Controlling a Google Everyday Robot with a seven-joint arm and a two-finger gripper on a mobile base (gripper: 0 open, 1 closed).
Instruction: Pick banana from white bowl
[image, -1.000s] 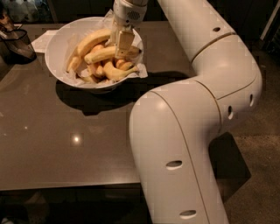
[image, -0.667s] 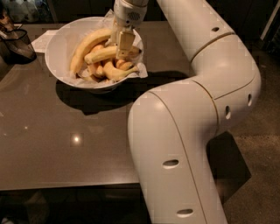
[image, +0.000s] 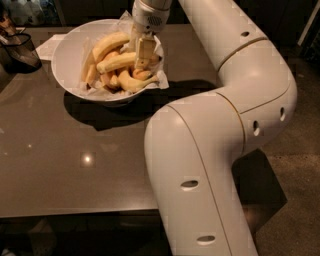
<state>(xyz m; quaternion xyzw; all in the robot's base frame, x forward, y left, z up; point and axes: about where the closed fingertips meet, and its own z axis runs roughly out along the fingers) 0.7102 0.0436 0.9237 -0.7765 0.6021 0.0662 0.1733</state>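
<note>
The white bowl (image: 65, 55) stands at the far left of the dark table, lined with crumpled white paper and holding several yellow bananas (image: 111, 44). My gripper (image: 143, 56) reaches down into the right side of the bowl from above. It sits right at the end of one banana (image: 118, 62) lying across the pile. The gripper and arm hide part of the bowl's right rim.
A dark mesh basket (image: 19, 50) stands at the left edge, with a white paper (image: 49, 46) beside it behind the bowl. My large white arm (image: 235, 115) fills the right half of the view over the brown table (image: 75, 165).
</note>
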